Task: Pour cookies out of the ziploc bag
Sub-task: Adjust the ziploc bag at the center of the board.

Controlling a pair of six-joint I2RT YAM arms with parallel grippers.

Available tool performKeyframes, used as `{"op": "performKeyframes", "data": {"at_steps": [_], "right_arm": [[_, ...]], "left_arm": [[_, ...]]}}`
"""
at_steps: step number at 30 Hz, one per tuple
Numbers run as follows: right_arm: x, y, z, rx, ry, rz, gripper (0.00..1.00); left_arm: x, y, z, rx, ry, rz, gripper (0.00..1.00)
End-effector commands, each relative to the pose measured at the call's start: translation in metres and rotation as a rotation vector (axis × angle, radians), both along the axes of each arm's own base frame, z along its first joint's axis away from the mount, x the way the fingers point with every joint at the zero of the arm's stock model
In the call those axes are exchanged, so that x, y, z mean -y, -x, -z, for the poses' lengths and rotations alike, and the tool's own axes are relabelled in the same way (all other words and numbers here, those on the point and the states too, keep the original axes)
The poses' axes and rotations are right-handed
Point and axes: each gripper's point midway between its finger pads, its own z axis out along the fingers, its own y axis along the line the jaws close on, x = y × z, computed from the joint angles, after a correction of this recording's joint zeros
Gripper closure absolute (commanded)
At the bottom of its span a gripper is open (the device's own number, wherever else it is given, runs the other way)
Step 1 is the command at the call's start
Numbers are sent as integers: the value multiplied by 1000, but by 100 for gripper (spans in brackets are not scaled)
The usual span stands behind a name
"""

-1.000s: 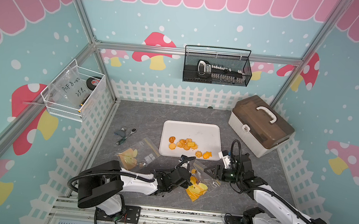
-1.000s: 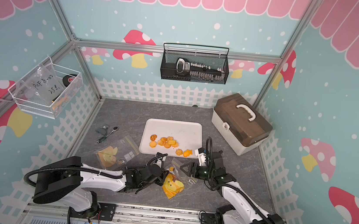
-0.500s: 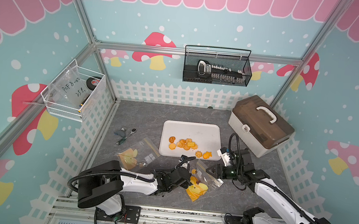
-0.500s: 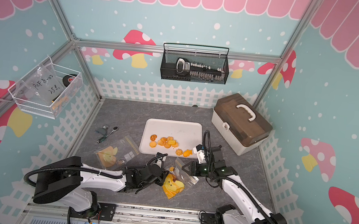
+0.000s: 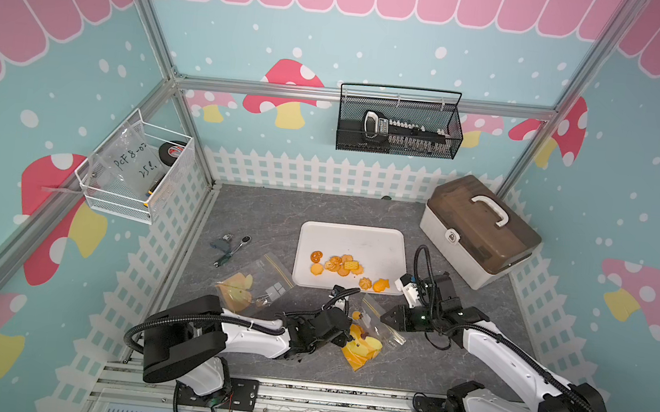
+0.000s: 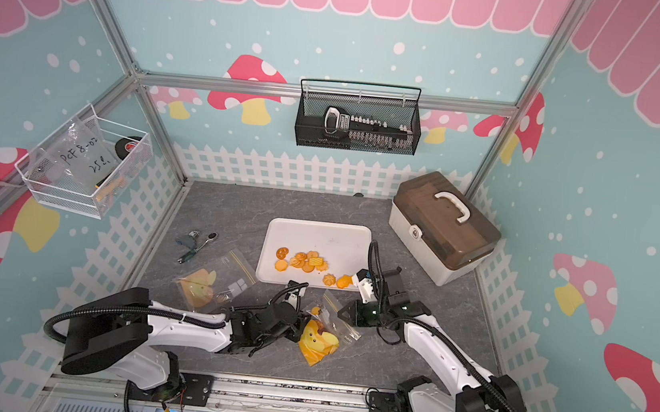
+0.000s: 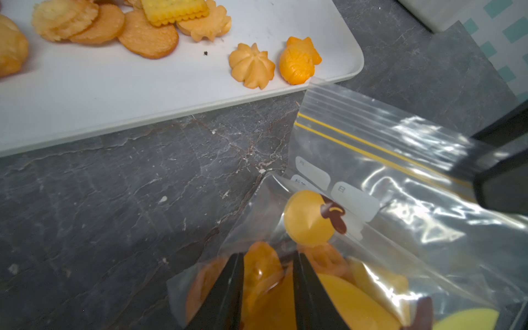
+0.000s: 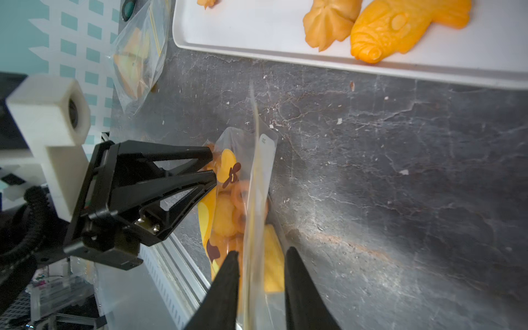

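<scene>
The right hand [image 8: 260, 258] has narrowed around the ziploc bag [image 8: 258, 183] edge; left hand [image 7: 267, 265] stays clamped on it.

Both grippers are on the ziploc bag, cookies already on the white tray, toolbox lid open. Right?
No: the toolbox lid is shut, as both top views show. Otherwise right: left gripper and right gripper are on the ziploc bag, and cookies lie on the white tray.

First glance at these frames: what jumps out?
The orange cookies scattered on the white tray at the table's centre stand out most. Just in front of the tray, both arms meet over a clear ziploc bag with a yellow cartoon print: the left end effector pinches its cookie-filled end, while the right end effector straddles the bag's edge. A second bag lies off to the side.
</scene>
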Motion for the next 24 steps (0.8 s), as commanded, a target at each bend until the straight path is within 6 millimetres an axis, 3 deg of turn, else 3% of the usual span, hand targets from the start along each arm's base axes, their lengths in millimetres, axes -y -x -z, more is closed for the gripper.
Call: {"op": "performKeyframes", "data": {"at_steps": [1, 9, 12, 18, 22, 24], "right_arm": [[1, -9, -6, 36, 37, -5, 80], [1, -15, -17, 70, 28, 18, 100], [-2, -12, -20, 69, 8, 6, 100], [-7, 0, -16, 32, -22, -36, 85], [-9, 3, -11, 19, -8, -51, 84], [-10, 3, -10, 19, 4, -54, 89]], "left_arm": [[-1, -2, -6, 6, 42, -19, 66], [-6, -1, -12, 28, 77, -25, 66], [-6, 0, -12, 28, 78, -23, 67], [-6, -1, -13, 31, 81, -24, 67], [-6, -1, -14, 31, 83, -23, 67], [-6, 0, -14, 31, 84, -22, 67]]}}
